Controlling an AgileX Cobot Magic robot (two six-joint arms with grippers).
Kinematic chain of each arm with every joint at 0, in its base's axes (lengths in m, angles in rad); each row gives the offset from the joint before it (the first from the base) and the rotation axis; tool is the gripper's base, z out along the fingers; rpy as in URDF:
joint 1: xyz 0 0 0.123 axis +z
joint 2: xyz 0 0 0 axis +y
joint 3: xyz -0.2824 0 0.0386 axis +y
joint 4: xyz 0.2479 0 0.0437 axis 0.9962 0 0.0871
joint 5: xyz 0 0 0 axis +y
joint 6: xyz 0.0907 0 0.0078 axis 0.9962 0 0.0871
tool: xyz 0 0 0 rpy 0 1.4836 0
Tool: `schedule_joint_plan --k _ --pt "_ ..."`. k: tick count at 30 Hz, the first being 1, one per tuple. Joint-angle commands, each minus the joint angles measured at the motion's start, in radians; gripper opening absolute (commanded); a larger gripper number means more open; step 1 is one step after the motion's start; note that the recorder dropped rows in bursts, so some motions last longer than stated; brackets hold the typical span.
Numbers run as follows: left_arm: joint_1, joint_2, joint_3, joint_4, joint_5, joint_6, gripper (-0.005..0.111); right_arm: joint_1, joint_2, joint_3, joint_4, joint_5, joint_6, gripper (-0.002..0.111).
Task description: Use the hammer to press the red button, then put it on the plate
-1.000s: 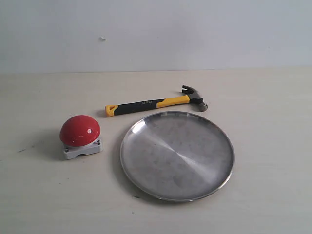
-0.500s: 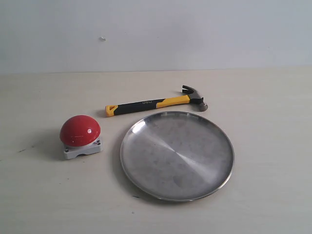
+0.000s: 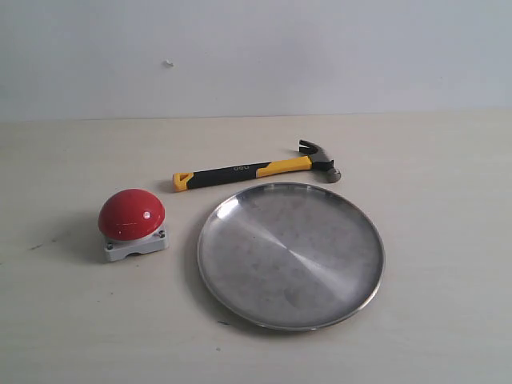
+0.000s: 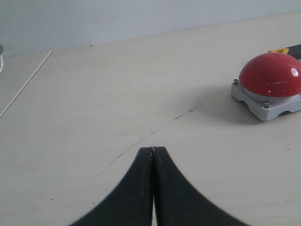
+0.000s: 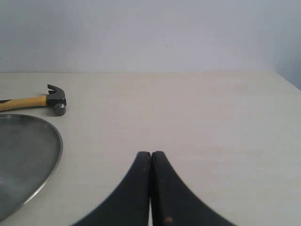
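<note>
Hammer (image 3: 254, 169) lies untouched on the table (image 3: 448, 200) just beyond the plate (image 3: 290, 256), right of the red button (image 3: 131, 214). Nothing has moved lately; both the left gripper (image 4: 153, 149) and right gripper (image 5: 150, 153) sit pressed together, so the pickup hasn't begun.

- A pale beige table (image 3: 448, 160) is seen across the lower part of the exterior view.
- A plain grey-blue wall (image 3: 320, 48) is set behind it, marked by 1 small white speck (image 3: 168, 63).
- A thin dark crack (image 4: 134, 143) is shown on the tabletop.
- Soft, even light is cast.
</note>
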Motion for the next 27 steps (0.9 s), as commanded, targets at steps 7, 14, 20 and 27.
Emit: schedule_joint_plan --k 7,14,20,27 --pt "0.002 -0.005 0.001 -0.007 -0.002 -0.003 0.000 -0.005 -0.006 0.005 -0.006 -0.009 -0.002 0.000" --pt "0.002 -0.005 0.001 0.032 -0.029 0.037 0.000 -0.005 -0.006 0.005 -0.006 -0.009 -0.002 0.000" --pt "0.002 -0.005 0.001 0.030 -0.544 0.028 0.000 -0.005 -0.006 0.005 -0.006 -0.009 -0.002 0.000" --pt "0.002 -0.005 0.001 0.041 -0.722 -0.099 0.000 -0.005 -0.006 0.005 -0.006 -0.009 -0.002 0.000"
